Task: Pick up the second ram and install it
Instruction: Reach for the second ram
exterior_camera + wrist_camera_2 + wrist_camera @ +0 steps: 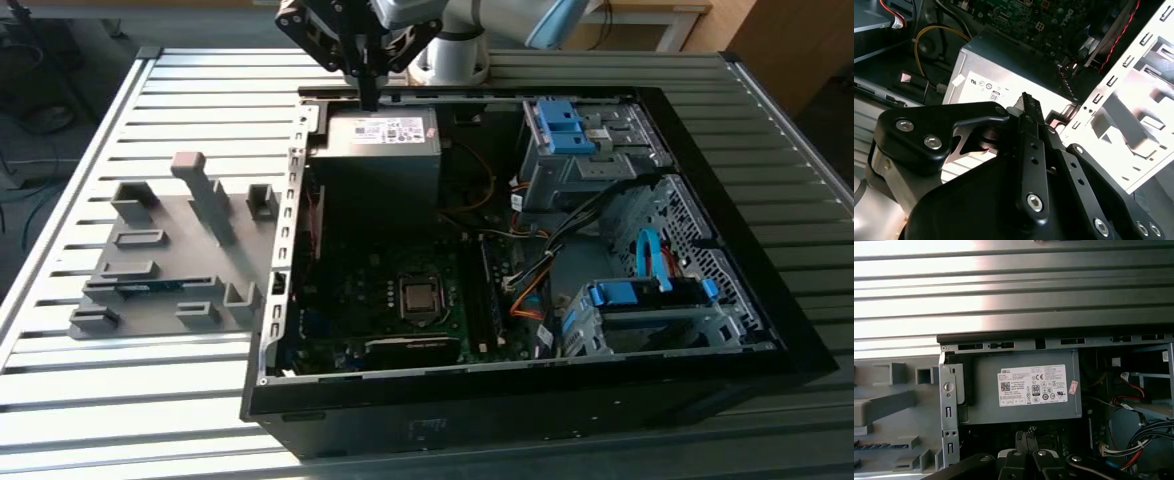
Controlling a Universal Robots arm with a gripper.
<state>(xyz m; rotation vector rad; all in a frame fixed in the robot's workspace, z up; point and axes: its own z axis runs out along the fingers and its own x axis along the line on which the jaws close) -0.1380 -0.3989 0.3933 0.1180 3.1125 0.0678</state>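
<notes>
The second ram (144,287) is a long, thin, blue-green stick. It stands on its long edge in a slot of the grey holder (160,262), parallel to the holder's lower edge in the exterior view and near it.

Holder block (187,290) at the exterior view's left of case (534,400), tool (367,100) above

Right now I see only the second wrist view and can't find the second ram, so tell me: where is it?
Observer: The second ram lies in a slot of the grey holder on the slatted table, at the exterior view's left of the open computer case.
Operator: How is the gripper placed relative to it?
Observer: The gripper hangs empty over the power supply, apart from the ram, with the case wall between them.
</notes>
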